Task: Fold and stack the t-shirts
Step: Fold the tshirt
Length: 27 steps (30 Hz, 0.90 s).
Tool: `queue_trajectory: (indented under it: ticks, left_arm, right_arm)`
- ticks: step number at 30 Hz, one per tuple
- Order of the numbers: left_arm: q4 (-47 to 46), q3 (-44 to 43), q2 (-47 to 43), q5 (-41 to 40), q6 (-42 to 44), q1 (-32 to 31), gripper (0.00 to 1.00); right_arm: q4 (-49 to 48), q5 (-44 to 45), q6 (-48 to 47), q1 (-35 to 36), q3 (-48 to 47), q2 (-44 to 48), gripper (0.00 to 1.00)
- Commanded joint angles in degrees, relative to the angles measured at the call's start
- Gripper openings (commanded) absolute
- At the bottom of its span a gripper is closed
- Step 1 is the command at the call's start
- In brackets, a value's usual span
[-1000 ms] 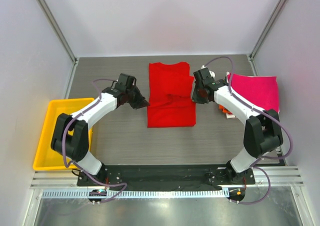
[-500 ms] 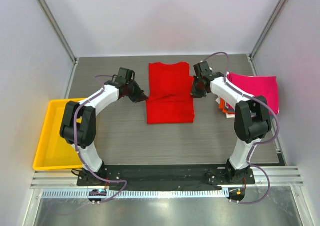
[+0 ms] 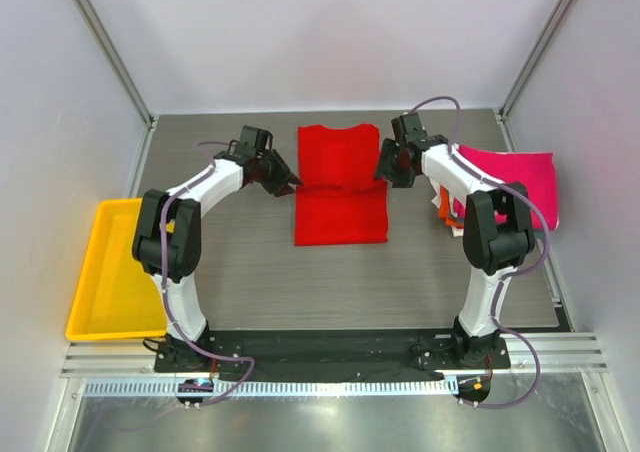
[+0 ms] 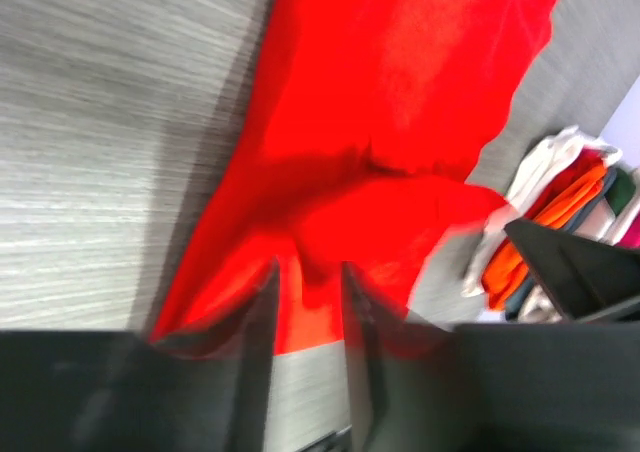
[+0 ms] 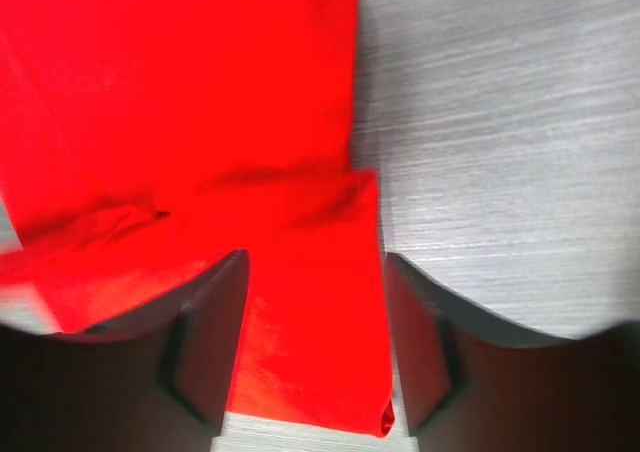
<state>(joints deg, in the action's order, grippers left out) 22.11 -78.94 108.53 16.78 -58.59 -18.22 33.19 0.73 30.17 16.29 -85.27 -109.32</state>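
The red t-shirt (image 3: 340, 197) lies flat mid-table, its sides folded in, with a crease across its middle. My left gripper (image 3: 288, 182) is at the shirt's left edge. In the left wrist view it (image 4: 308, 302) stands open, red cloth (image 4: 400, 92) and table showing between its blurred fingers (image 4: 258, 342). My right gripper (image 3: 384, 170) is at the shirt's right edge and stands open (image 5: 312, 302) above the red cloth (image 5: 200, 102), gripping nothing. A folded magenta-pink t-shirt (image 3: 515, 177) tops the stack at the right, with orange (image 3: 443, 210) and white edges showing beneath.
A yellow tray (image 3: 110, 272) sits at the table's left edge. In the left wrist view the folded stack (image 4: 545, 232) lies beyond the red shirt, beside the dark body of the other gripper (image 4: 580, 267). Grey walls close in the table on three sides.
Both grippers moved toward the far side along the red shirt's edges, then opened and let go of the cloth. The shirt's near hem has shifted slightly farther back.
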Motion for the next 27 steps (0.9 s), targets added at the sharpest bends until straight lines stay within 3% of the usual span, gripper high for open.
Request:
queue_trajectory:
  ticks: [1, 3, 6, 9, 13, 17, 27]
  left_arm:
    - [-0.5, -2.1, -0.2, 1.7, 2.3, 1.0, 0.45]
    - [1.2, -1.8, -2.3, 0.7, 3.7, 1.0, 0.56]
    - [2.1, 2.6, -6.9, -0.3, 5.1, 1.0, 0.60]
    - [1.2, 8.9, -10.3, 0.4, 5.2, 0.7, 0.60]
    - [-1.4, 16.4, -15.3, 1.2, 4.7, -1.5, 0.57]
    - [-4.2, 22.1, -17.2, 0.5, 3.3, -3.2, 0.56]
    - [-7.9, 27.2, -15.5, 0.0, 2.8, -4.7, 0.54]
  right_arm:
    - [-2.0, -1.7, -0.5, -0.3, -2.6, 0.9, 0.64]
    - [-2.8, -1.6, -0.5, -0.2, -0.6, 3.7, 0.66]
    - [-4.5, -2.1, -0.1, -0.4, 5.5, 9.4, 0.67]
    - [-7.6, -4.3, 1.1, -0.4, 14.3, 14.6, 0.65]
    - [-10.5, -7.6, 2.8, -0.4, 26.3, 21.5, 0.51]
    - [-14.2, -9.9, 4.3, -0.2, 32.9, 24.0, 0.46]
    - [-21.1, -15.1, 6.4, -0.3, 39.7, 22.6, 0.51]
